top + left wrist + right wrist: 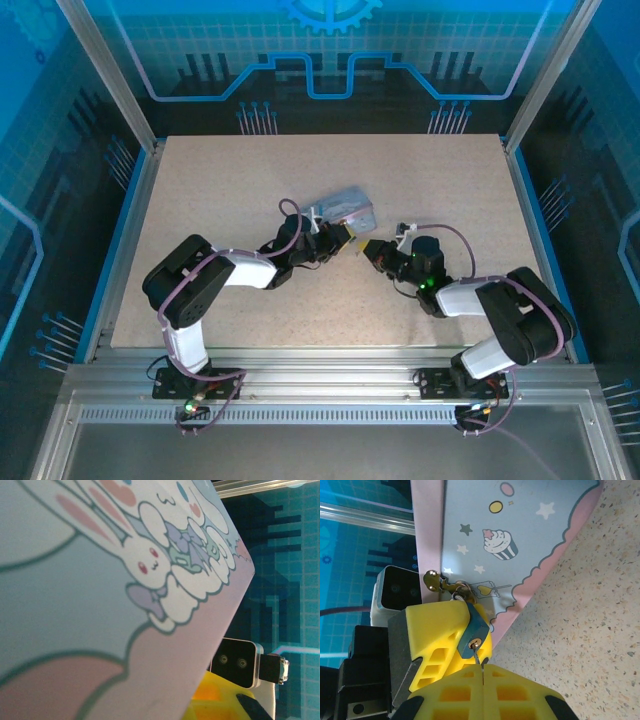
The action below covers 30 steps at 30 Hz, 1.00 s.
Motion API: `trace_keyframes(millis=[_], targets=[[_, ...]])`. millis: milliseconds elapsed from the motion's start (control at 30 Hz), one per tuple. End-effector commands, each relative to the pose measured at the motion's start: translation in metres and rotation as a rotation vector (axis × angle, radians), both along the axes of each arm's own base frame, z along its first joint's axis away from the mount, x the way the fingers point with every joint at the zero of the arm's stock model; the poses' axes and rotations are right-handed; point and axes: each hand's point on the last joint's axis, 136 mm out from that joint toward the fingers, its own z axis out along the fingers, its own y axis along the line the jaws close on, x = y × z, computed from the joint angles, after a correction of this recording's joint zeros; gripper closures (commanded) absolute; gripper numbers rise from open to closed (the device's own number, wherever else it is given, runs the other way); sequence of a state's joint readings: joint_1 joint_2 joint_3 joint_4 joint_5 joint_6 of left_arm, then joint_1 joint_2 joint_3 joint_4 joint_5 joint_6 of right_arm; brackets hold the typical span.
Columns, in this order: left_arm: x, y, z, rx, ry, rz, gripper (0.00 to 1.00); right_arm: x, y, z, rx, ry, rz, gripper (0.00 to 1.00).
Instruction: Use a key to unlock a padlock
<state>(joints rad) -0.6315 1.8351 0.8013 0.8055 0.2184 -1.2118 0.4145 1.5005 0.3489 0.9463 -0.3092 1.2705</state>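
Note:
The padlock (471,629), small with a bluish body, hangs from the brass hasp (433,580) of a pale-blue cartoon-printed tin box (510,535). My left gripper (344,239) is shut on the padlock, its yellow fingers (437,630) clamped on either side of the body. My right gripper (483,668) is shut on the key (477,655). The key's thin blade sticks into the brass keyhole on the padlock's underside. In the top view the two grippers meet tip to tip just below the tin box (345,207), right gripper (370,248) on the right.
The box's printed side (100,580) lies very close to the left wrist camera. The right wrist's camera housing (235,663) faces it. Speckled tabletop (590,630) lies open to the right. Aluminium posts and blue panels (120,90) fence the table.

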Motion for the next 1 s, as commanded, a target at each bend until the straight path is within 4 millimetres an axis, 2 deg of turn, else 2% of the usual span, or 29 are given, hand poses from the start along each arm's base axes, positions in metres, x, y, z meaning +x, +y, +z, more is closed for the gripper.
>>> trace_keyframes(millis=[0, 233, 567, 800, 967], targets=[[-0.003, -0.011, 0.016, -0.064, -0.034, -0.051, 0.98, 0.010, 0.006, 0.011, 0.044, -0.012, -0.026, 1.00], [-0.002, -0.014, 0.021, -0.075, -0.043, -0.058, 0.98, 0.013, 0.012, 0.006, 0.092, 0.042, -0.019, 1.00], [-0.003, -0.014, 0.025, -0.087, -0.050, -0.067, 0.98, 0.018, 0.020, 0.010, 0.205, 0.109, -0.019, 1.00], [-0.004, -0.015, 0.027, -0.090, -0.052, -0.074, 0.99, 0.024, 0.022, 0.001, 0.305, 0.218, -0.034, 1.00], [-0.005, -0.016, 0.029, -0.098, -0.057, -0.081, 0.99, 0.025, 0.026, -0.007, 0.276, 0.244, -0.015, 1.00]])
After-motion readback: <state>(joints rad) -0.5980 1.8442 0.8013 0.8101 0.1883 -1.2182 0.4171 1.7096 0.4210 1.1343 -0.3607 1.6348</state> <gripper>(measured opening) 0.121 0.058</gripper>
